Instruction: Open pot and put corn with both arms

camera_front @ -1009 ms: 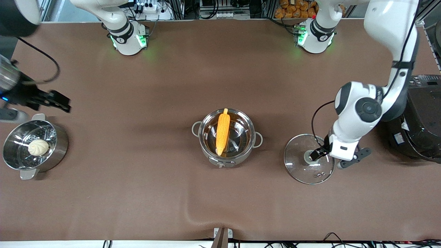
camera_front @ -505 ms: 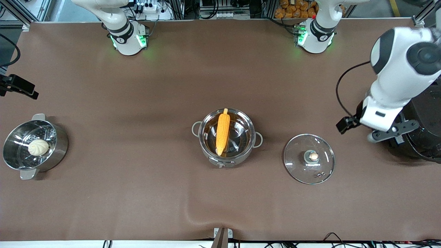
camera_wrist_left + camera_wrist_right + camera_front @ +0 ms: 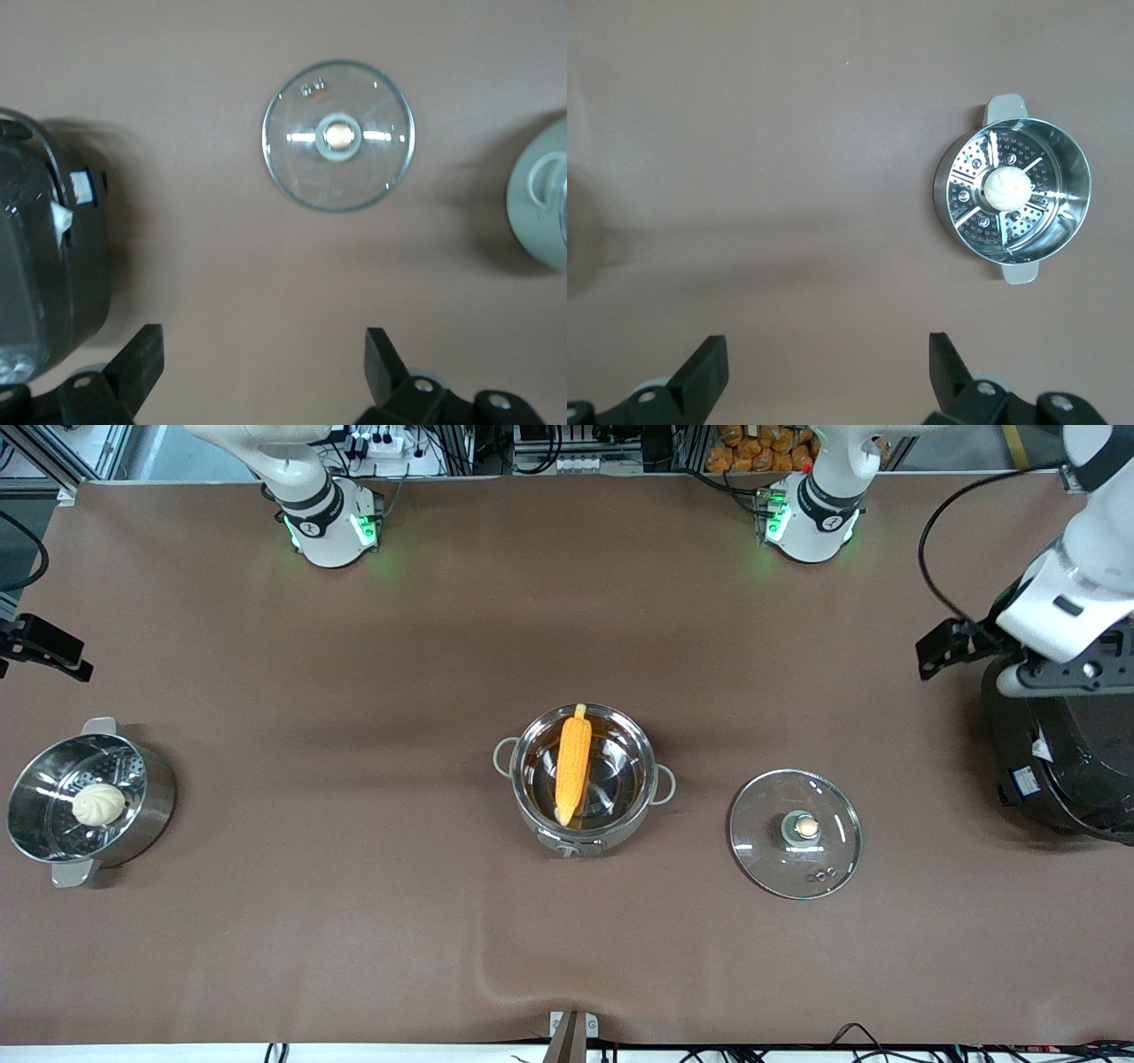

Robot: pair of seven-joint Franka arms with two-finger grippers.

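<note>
The steel pot [image 3: 631, 755] stands uncovered at the table's middle. The yellow-orange corn [image 3: 572, 760] lies inside it, its pale stub pointing toward the bases. The glass lid [image 3: 828, 815] with its copper knob lies flat on the table beside the pot, toward the left arm's end; it also shows in the left wrist view [image 3: 338, 135]. My left gripper [image 3: 944, 648] is open and empty, up in the air beside the rice cooker; its own view [image 3: 263, 372] shows bare table between its fingers. My right gripper [image 3: 46, 657] is open and empty at the right arm's end of the table [image 3: 828, 372].
A steel steamer pot [image 3: 158, 802] holding a pale bun [image 3: 98, 804] stands at the right arm's end and shows in the right wrist view [image 3: 1063, 159]. A big black rice cooker [image 3: 1067, 771] stands at the left arm's end and shows in the left wrist view [image 3: 49, 266].
My left gripper has left the lid's knob, risen and moved away toward the rice cooker. My right gripper has drawn back to the table's edge. Pot, corn and lid have not moved.
</note>
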